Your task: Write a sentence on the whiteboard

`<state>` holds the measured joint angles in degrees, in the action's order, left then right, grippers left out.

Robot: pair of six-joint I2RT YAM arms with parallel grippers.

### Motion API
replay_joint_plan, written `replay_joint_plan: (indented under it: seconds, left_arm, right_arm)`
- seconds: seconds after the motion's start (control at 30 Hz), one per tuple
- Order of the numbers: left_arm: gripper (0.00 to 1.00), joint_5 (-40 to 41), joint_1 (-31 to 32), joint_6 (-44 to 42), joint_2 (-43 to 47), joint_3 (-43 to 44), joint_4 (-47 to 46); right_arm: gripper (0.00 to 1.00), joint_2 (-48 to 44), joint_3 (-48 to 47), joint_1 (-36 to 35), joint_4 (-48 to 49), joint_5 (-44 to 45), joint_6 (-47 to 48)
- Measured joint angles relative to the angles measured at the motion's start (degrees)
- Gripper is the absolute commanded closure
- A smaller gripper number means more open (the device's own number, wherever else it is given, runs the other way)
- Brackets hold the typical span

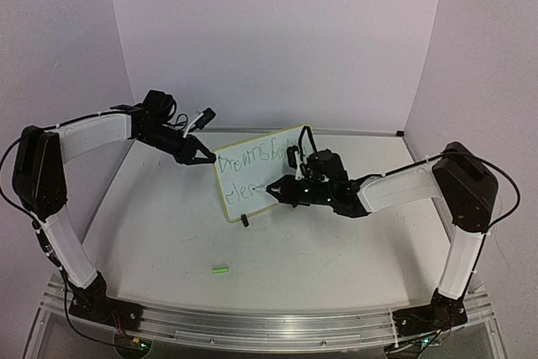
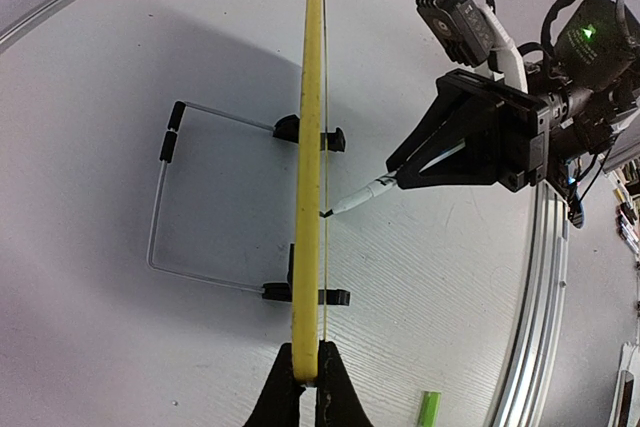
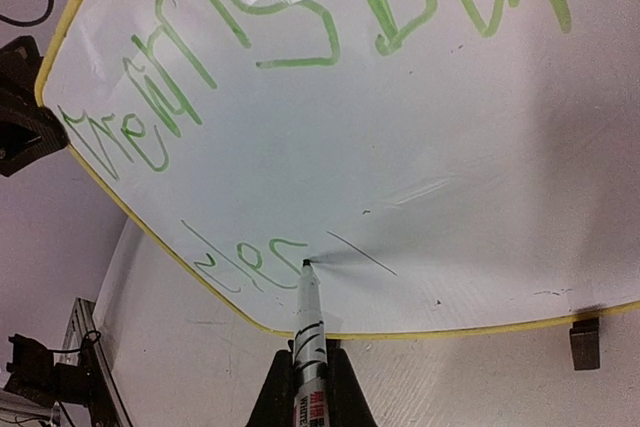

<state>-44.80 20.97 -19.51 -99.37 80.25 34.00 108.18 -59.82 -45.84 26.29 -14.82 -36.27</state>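
The whiteboard (image 1: 252, 176) stands on its long edge in the middle of the table (image 1: 336, 250). It is propped by a wire stand (image 2: 165, 197) behind it. Its long axis runs across the table from the left arm's side toward the far right, and its writing face is turned to the near edge and the right arm. The left gripper (image 1: 202, 154) is clamped on the board's left end, pinching the yellow frame between its fingertips. The right gripper (image 3: 305, 367) is closed around a marker (image 3: 310, 337) that points up and into the board, with its tip touching the surface. The green sentence (image 3: 290, 37) fills a first line, and only a few scrawled letters of a second line sit near the lower left corner. The marker's green cap (image 1: 220, 269) lies on the table, well apart from the board. The step in hand looks like continuing that second line. It likely calls for light, even pressure square to the face, strokes travelling along the board's long axis toward the bare right side, and a steady left grip so the board does not rock back on its stand.
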Motion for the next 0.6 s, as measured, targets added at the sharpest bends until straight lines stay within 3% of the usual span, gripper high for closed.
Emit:
replay_joint_plan:
  seconds: [0.6]
  left_arm:
    - [1.0, 0.0, 0.0, 0.0, 0.0, 0.0, 0.0]
  right_arm:
    - [1.0, -0.7, -0.2, 0.1, 0.3, 0.7, -0.4]
